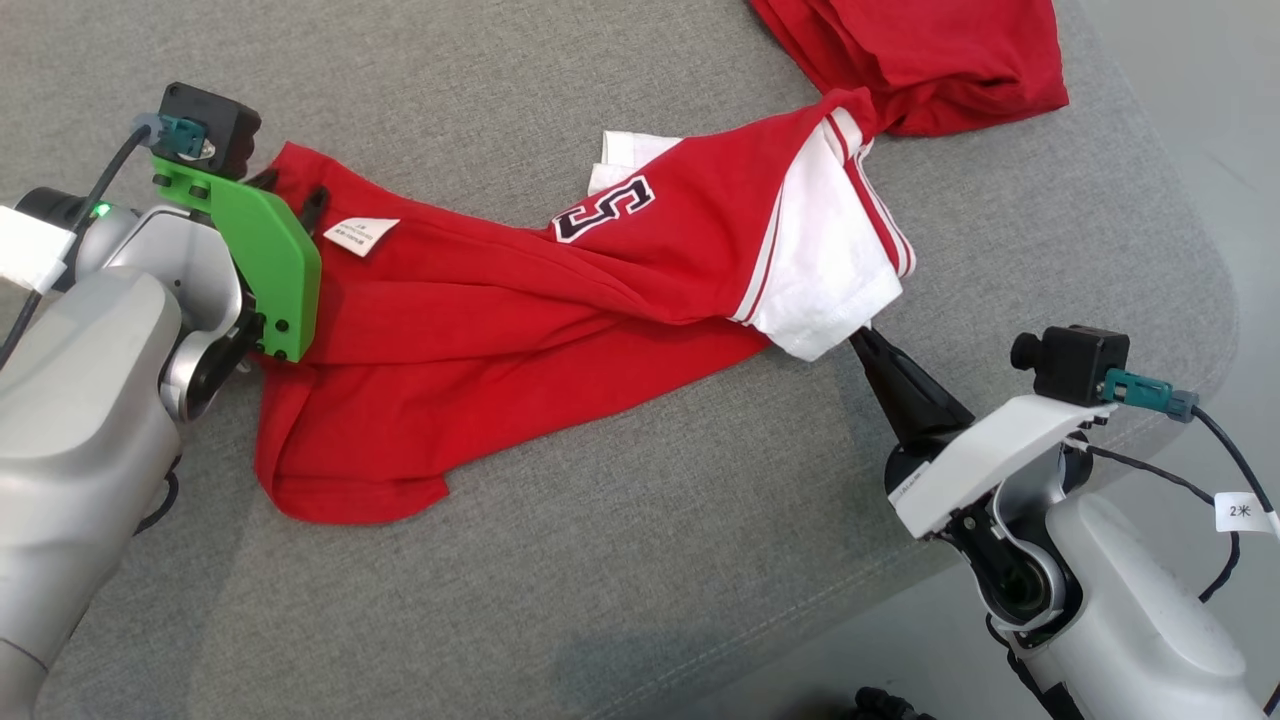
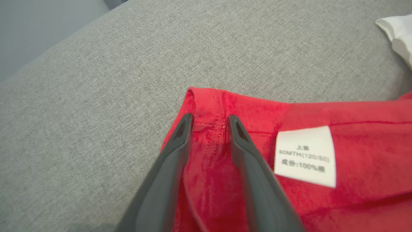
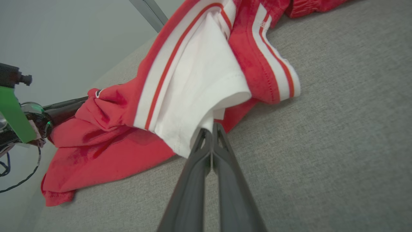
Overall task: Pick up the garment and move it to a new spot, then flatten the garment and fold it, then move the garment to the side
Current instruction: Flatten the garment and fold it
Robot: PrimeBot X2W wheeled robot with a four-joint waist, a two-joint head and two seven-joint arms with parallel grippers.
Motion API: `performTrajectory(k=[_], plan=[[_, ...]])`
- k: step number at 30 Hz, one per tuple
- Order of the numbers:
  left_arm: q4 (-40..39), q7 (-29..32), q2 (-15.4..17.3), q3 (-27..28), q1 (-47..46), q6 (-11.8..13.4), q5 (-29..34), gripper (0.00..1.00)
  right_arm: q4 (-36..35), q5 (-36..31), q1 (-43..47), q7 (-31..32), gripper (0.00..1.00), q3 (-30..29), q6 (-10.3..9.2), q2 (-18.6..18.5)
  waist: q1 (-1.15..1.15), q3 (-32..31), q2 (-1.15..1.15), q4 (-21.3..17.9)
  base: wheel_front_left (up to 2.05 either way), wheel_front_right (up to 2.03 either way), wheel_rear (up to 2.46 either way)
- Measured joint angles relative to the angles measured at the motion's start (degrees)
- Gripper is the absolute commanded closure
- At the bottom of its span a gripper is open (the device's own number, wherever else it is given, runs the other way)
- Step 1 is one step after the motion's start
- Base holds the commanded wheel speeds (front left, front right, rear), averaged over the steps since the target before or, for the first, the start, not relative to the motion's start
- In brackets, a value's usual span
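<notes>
garment: red top (image 1: 480, 330) with white sleeves, lying rumpled and drawn out long across the grey surface (image 1: 650, 520), one arm at each end.
left gripper: here it is (image 2: 210, 124) at the left end, fingers apart, one on each side of the stitched hem corner, red cloth between them and not pinched.
left wrist view: right up close. You can see the hem stitching, and the white care label (image 2: 305, 156) just right of the fingers, its print soft but mostly readable.
right gripper: over at the other end (image 3: 210, 133), fingers pressed together and clamped on the edge of the white sleeve (image 3: 199, 96).
right wrist view: the sleeve tents up over the tips, showing red and white stripes. Far left, the green bracket (image 3: 13, 112) on the left arm sits by the garment's far end.
head view: the whole spread, with the number 5 (image 1: 605, 208) face up mid-garment and a second red cloth (image 1: 930, 55) against the top right end.
</notes>
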Motion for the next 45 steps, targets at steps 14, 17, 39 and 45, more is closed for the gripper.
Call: performTrajectory(k=[14, 17, 39, 45], plan=[[2.2, -1.49, -2.05, -0.1, -0.21, -1.46, -0.09, 1.0, -0.01, 0.04, 0.03, 0.0, 1.0, -0.59, -0.36, -0.22, 0.0, -0.29, 0.0, 0.58, 0.0, 0.0, 0.0], [2.45, -2.54, -3.43, 0.12, -0.2, -1.94, -0.74, 1.0, -0.04, 0.15, 0.05, -0.03, 1.0, -1.4, -0.53, -0.85, 0.0, -0.6, 0.0, 1.11, 0.0, 0.0, 0.0], [-7.13, -5.98, 1.41, 11.31, -1.1, -5.98, -13.08, 1.0, -7.59, 3.99, -13.41, 8.32, 1.0, -7.67, 0.23, -10.37, 0.0, -7.59, 0.0, 9.17, 0.0, 0.0, 0.0], [-10.14, -5.38, 5.15, 14.48, -2.91, -5.98, -14.56, 1.0, -11.93, 4.64, -19.33, 11.87, 1.0, -7.79, 0.78, -12.25, 0.0, -11.9, 0.0, 10.91, 0.0, 0.0, 0.0]])
